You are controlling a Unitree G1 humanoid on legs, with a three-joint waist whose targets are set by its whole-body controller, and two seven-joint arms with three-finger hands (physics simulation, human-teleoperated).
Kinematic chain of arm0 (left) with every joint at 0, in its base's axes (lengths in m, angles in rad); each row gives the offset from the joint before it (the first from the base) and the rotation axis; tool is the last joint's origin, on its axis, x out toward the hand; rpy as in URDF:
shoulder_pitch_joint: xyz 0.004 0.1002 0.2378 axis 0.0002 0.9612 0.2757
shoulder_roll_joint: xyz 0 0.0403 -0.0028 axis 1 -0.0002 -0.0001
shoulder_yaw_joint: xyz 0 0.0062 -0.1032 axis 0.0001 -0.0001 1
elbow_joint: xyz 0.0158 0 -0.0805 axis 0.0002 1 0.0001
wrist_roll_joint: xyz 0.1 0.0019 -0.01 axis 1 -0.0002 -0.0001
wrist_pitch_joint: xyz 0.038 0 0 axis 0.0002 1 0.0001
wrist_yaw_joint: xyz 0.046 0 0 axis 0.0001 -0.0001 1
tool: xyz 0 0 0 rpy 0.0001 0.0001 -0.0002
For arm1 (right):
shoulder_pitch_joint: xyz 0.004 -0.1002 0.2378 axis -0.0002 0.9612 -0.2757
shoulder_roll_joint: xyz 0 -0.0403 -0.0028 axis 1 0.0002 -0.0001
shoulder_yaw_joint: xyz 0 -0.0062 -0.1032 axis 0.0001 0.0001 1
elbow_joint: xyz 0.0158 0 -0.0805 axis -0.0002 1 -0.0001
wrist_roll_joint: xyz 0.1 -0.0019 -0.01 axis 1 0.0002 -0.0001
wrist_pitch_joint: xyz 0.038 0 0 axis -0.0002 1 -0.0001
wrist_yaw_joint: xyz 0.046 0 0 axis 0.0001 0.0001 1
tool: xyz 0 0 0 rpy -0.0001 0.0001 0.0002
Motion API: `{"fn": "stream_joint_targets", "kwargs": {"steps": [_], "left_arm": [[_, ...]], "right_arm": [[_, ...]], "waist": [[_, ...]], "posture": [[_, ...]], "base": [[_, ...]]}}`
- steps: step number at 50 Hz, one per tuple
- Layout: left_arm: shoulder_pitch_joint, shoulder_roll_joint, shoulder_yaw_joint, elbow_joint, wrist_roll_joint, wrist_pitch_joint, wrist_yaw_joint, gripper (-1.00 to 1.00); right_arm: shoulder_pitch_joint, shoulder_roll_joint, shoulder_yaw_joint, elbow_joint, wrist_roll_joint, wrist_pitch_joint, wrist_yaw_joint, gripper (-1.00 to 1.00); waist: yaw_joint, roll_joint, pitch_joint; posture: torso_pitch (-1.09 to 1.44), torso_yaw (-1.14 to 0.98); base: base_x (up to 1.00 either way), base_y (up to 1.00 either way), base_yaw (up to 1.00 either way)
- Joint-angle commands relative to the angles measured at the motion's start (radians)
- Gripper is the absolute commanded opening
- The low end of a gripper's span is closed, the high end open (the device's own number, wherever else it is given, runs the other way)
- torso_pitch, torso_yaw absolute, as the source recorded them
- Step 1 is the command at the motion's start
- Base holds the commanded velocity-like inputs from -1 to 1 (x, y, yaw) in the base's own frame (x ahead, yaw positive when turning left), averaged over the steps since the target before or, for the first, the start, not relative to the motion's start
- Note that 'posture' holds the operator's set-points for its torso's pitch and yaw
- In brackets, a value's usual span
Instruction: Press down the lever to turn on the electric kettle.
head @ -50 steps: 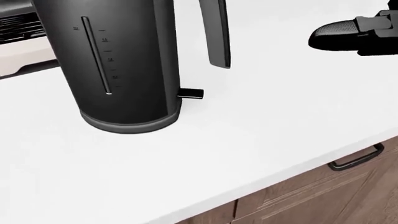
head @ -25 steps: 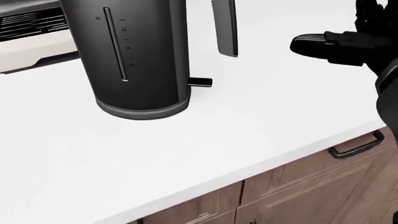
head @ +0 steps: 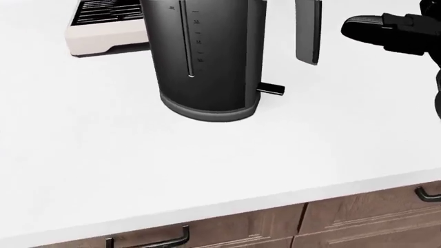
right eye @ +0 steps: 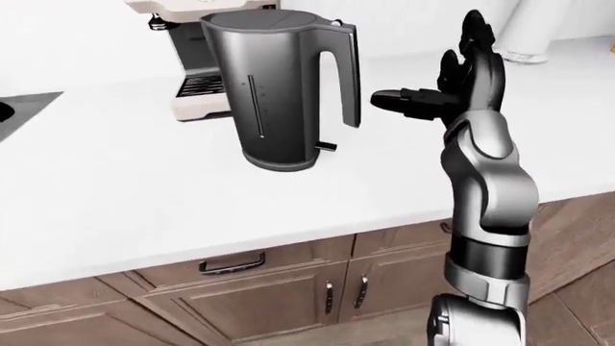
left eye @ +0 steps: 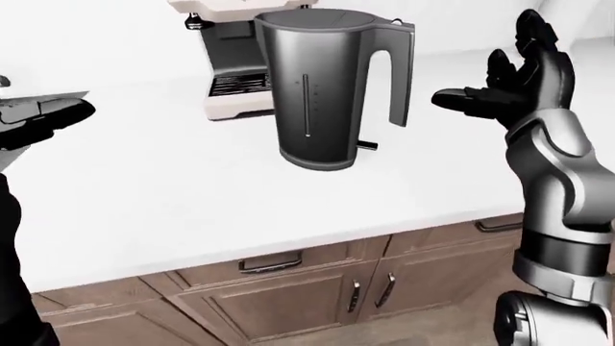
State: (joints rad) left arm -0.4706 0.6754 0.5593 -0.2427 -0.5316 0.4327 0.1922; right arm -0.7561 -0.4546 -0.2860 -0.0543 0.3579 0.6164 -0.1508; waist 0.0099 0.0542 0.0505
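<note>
A dark grey electric kettle point(left eye: 322, 90) stands upright on the white counter point(left eye: 173, 194). Its handle point(left eye: 399, 76) faces right in the left-eye view. A small black lever point(head: 271, 89) sticks out at the base below the handle. My right hand point(left eye: 500, 90) is open, fingers spread, and hangs above the counter to the right of the handle, apart from the kettle. One finger point(head: 365, 28) points left toward the handle. My left hand point(left eye: 43, 119) shows at the left edge of the left-eye view, far from the kettle; its fingers are not clear.
A cream coffee machine point(left eye: 231, 86) stands just behind the kettle, to its left. Wooden drawers and cupboard doors with dark handles point(left eye: 269, 265) run below the counter edge. The tip of my left hand point(right eye: 24, 108) shows at the left edge of the right-eye view.
The head camera has shifted, so the kettle and lever now sit further right in the head view. My right hand stays to the right of the handle at about the same height.
</note>
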Motion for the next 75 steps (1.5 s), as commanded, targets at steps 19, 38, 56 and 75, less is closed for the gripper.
{"fn": "stream_joint_targets", "kwargs": {"steps": [19,38,56,75], "left_arm": [[-0.014,0.008,-0.006,0.006,0.003,0.005,0.005,1.00],[-0.014,0.002,-0.004,-0.001,0.010,0.022,0.001,1.00],[-0.016,0.005,-0.004,-0.003,0.011,0.020,0.001,1.00],[-0.013,0.006,0.000,-0.003,0.007,0.018,0.000,1.00]], "right_arm": [[-0.029,-0.026,-0.011,-0.025,0.014,0.018,0.005,1.00],[-0.082,0.020,0.062,0.197,-0.180,-0.186,0.102,1.00],[-0.093,0.089,0.098,0.356,-0.291,-0.308,0.142,1.00],[-0.112,0.118,0.118,0.415,-0.330,-0.351,0.115,1.00]], "waist": [[-0.009,-0.025,-0.025],[-0.017,-0.026,-0.027],[-0.020,-0.022,-0.025],[-0.018,-0.019,-0.026]], "posture": [[0.00,0.00],[0.00,0.00],[0.00,0.00],[0.00,0.00]], "base": [[0.00,0.00,0.00],[0.00,0.00,0.00],[0.00,0.00,0.00],[0.00,0.00,0.00]]}}
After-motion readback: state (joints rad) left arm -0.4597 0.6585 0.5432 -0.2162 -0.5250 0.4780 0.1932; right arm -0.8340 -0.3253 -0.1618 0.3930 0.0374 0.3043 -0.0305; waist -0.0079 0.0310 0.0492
